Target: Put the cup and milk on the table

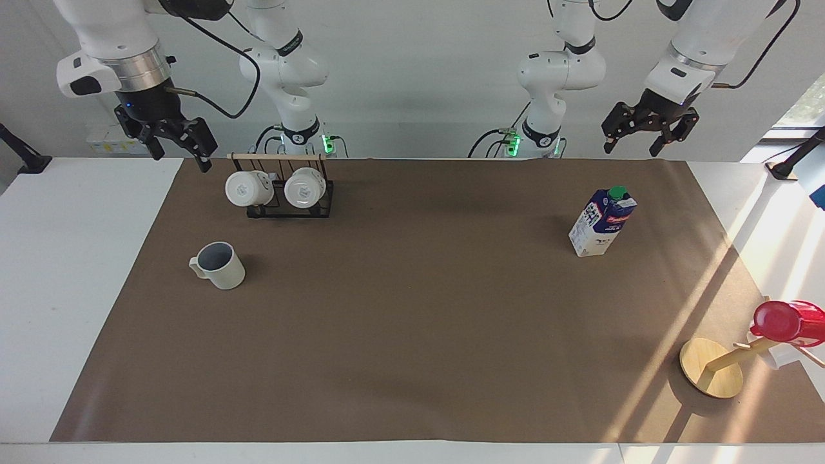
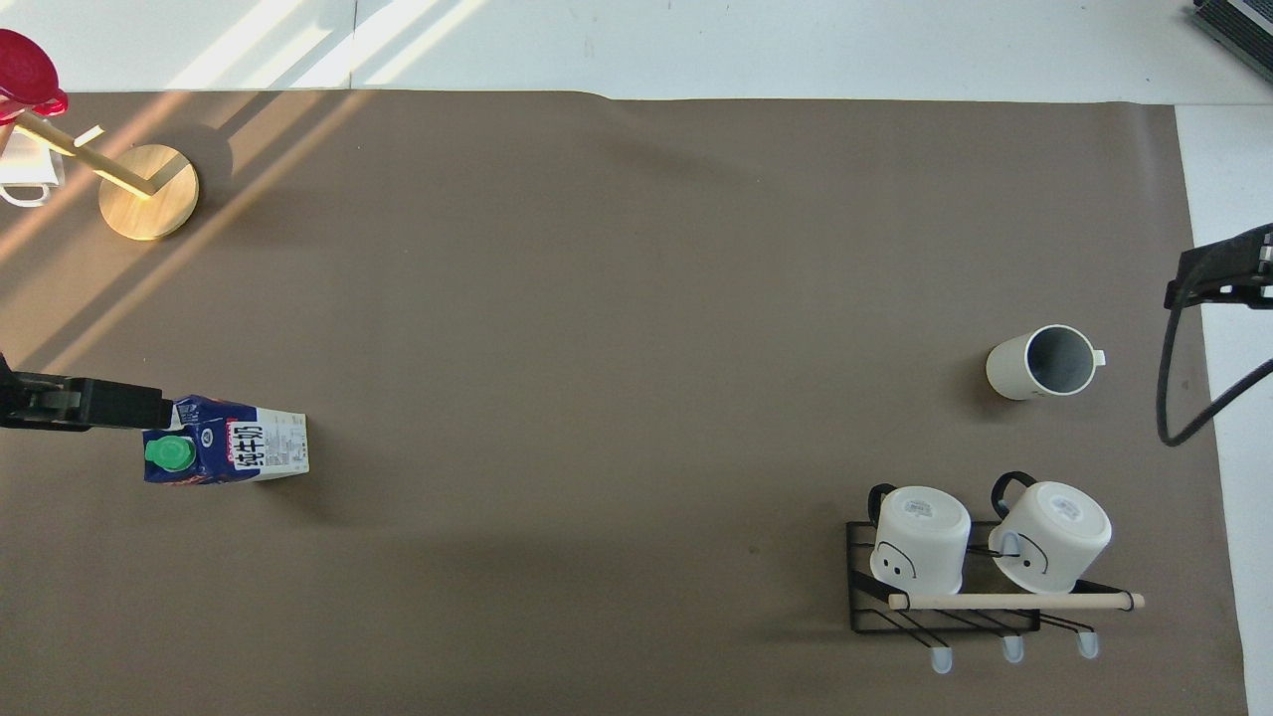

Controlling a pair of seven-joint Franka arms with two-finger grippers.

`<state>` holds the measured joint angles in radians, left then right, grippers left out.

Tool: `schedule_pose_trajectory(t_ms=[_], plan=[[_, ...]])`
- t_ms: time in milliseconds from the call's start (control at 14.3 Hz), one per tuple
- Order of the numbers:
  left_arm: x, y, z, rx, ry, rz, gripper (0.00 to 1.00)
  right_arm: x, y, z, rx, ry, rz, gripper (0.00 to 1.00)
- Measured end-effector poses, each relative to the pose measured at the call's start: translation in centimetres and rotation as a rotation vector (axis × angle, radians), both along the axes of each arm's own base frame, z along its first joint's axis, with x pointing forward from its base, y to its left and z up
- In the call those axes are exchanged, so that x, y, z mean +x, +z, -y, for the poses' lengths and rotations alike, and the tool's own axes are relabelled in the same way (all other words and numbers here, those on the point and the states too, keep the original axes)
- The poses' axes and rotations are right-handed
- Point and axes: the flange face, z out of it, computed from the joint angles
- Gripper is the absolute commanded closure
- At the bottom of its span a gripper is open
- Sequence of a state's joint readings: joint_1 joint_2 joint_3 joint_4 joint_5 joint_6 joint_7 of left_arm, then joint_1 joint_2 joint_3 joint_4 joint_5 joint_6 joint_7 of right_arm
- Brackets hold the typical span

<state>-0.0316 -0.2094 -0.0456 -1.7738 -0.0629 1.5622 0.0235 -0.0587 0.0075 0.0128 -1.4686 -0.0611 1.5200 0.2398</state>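
The cream-white cup [image 1: 219,265] stands upright on the brown mat of the table [image 1: 412,335], toward the right arm's end; it also shows in the overhead view [image 2: 1044,361]. The milk [image 1: 601,222] stands upright on the mat toward the left arm's end, green cap on top, and shows in the overhead view too [image 2: 224,452]. My right gripper [image 1: 182,156] hangs open and empty in the air over the mat's corner beside the mug rack. My left gripper [image 1: 631,148] hangs open and empty over the mat's edge, above the milk's end of the table.
A black wire rack [image 1: 280,193] with two white mugs stands nearer to the robots than the cup. A wooden stand [image 1: 712,367] holding a red cup [image 1: 783,321] is at the mat's corner, farther from the robots than the milk.
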Motion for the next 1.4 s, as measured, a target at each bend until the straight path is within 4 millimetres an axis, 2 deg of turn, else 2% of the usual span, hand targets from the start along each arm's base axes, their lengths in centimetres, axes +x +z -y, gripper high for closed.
schedule_pose_trajectory(t_ms=[1397], plan=[[0.0,0.02,0.0,0.0,0.0,0.001,0.0,0.0,0.0,-0.02,-0.001,0.019,-0.001,0.0]])
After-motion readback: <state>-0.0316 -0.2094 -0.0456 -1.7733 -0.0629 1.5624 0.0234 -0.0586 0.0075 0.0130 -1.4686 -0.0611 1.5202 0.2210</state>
